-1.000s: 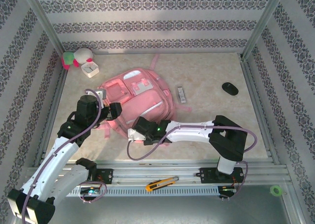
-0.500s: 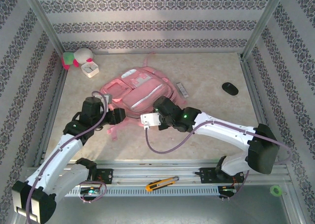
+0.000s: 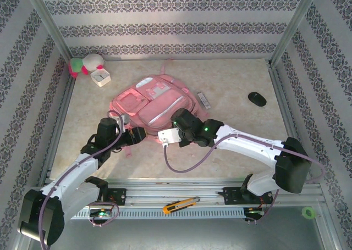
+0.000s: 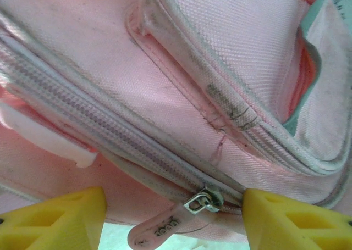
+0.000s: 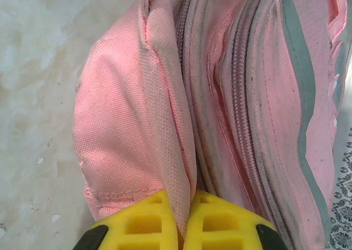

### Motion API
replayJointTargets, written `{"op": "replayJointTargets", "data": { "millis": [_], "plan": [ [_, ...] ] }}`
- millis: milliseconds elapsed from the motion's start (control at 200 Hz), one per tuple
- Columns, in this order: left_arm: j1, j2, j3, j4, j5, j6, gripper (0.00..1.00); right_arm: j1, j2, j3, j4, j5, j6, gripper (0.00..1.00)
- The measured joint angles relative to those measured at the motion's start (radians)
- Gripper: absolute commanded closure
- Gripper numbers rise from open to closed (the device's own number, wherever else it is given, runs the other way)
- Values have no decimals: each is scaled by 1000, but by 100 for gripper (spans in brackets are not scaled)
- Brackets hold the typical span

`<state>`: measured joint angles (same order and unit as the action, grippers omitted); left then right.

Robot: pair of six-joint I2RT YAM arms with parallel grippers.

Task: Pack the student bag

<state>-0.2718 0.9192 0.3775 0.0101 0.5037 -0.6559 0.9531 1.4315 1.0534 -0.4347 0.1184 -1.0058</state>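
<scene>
**A:** Where is the student bag [image 3: 149, 100]?

**B:** It lies flat on the marbled table [image 3: 236, 79], left of centre, with its front pockets facing up. From above, both arms reach in to its near edge.

**A:** And the right gripper [image 5: 184, 205]?

**B:** Its wrist camera shows the two yellow fingers pressed together on a raised fold of the bag's pink fabric, with bare table to the left. From above, the black wrist body covers that pinch.

**A:** The left gripper [image 4: 173, 209]?

**B:** Its jaws stand well apart. The wrist view shows one yellow finger at each lower corner. Between them are the metal zipper slider [image 4: 202, 200] and its pink pull tab [image 4: 158, 228], hanging under the bag's edge. Neither finger touches them. From overhead the zip is too small to make out.

**A:** What does the overhead view add?

**B:** The surroundings.
- A plush toy [image 3: 82, 65] and a small white case [image 3: 101, 76] sit together in the far left corner.
- A black mouse [image 3: 257, 99] sits far right.
- A small grey stick [image 3: 204, 101], which I can't identify, lies just beside the bag.
- A yellow utility knife [image 3: 180, 205] rests on the front rail.
</scene>
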Motion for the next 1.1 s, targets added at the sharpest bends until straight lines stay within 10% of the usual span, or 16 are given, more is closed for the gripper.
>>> {"op": "replayJointTargets", "data": {
  "millis": [729, 1099],
  "plan": [
    [6, -74, -53, 84, 169, -6, 100, -41, 77, 118, -100, -5, 148, 100],
    [5, -61, 57, -23, 238, 73, 100, -42, 98, 161, -110, -5, 281, 100]
  ]
}}
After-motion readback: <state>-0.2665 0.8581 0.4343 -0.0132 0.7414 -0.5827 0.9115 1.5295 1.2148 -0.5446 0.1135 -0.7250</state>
